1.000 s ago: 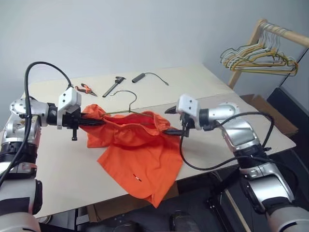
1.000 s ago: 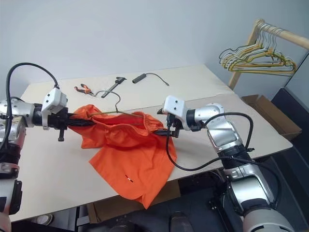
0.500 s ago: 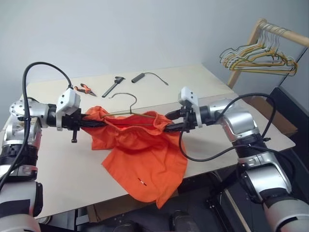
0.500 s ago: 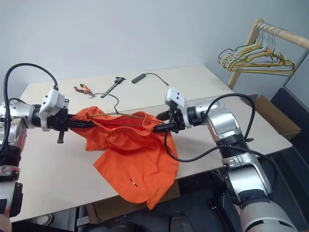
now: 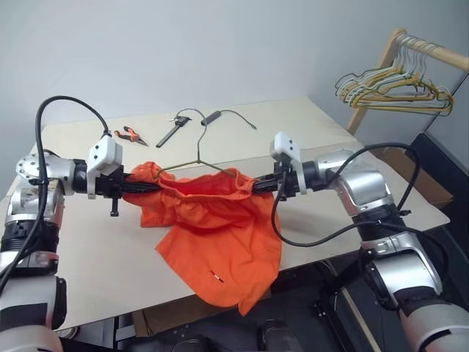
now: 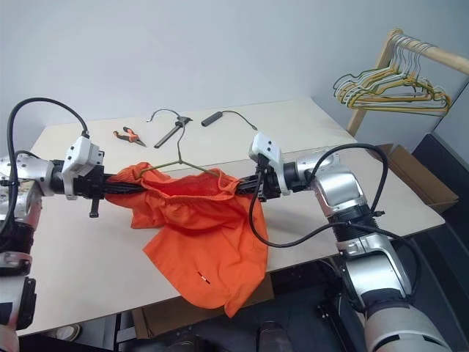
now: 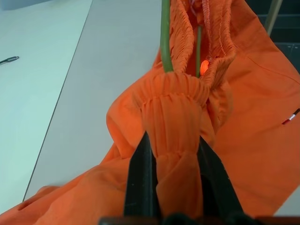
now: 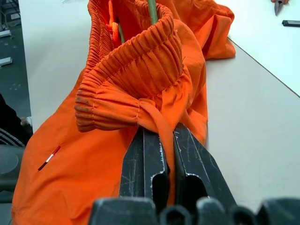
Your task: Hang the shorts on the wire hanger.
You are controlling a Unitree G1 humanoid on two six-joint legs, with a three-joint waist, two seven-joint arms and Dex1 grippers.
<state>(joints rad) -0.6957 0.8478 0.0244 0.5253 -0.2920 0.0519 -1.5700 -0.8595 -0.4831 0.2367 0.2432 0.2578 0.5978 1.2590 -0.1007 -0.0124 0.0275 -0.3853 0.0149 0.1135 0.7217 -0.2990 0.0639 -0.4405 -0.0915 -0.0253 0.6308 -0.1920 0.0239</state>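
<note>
The bright orange shorts (image 5: 212, 220) hang stretched above the table between my two grippers, their legs drooping over the table's near edge. My left gripper (image 5: 135, 188) is shut on the bunched left end of the waistband (image 7: 173, 98). At the right end, my right gripper (image 5: 258, 187) is shut on a fold of the waistband (image 8: 131, 70). The thin olive wire hanger (image 5: 198, 150) sits inside the waistband opening, and its hook (image 5: 187, 114) stands up behind the shorts. Its wire (image 7: 165, 37) runs into the gathered fabric; the wire hanger (image 8: 152, 9) is also in the right wrist view.
On the far side of the table (image 5: 308, 125) lie orange-handled pliers (image 5: 130, 134), a black tool (image 5: 173, 130) and a black cylinder with a cable (image 5: 212, 116). A wooden rack with a bunch of hangers (image 5: 396, 84) stands at the right, with a cardboard box (image 5: 410, 172) below it.
My right gripper went from open beside the shorts to shut on the waistband's right end. The waistband is now pulled straighter, and the hanger's hook has tipped up higher.
</note>
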